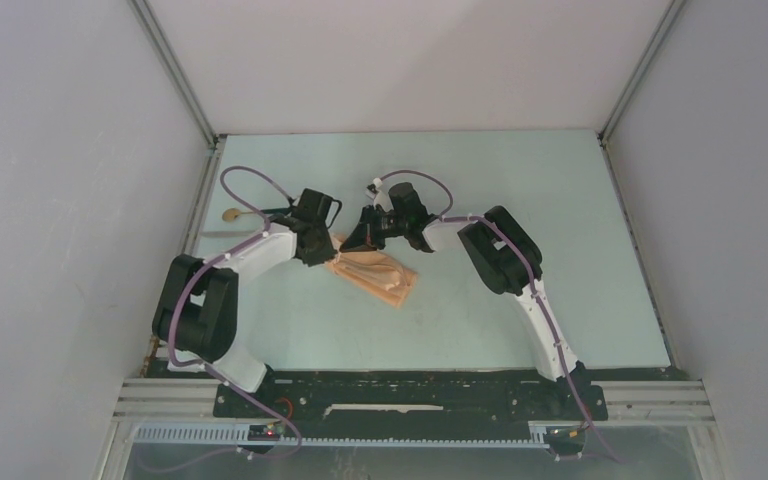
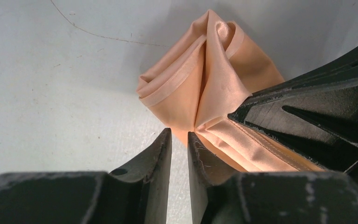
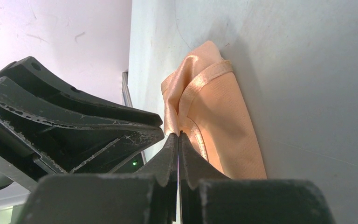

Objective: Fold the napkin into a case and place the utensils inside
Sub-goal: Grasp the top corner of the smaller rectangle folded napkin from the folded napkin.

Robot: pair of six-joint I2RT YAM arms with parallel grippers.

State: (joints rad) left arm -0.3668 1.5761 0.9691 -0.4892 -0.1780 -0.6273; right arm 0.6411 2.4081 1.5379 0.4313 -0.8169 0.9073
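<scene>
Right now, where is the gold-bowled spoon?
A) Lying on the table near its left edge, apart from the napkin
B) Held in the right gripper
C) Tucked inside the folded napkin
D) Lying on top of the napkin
A: the top view shows the gold-bowled spoon lying on the table near its left edge, clear of the napkin in the middle.

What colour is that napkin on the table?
The napkin is plain peach, a light shiny orange. The left wrist view shows it best.
</scene>
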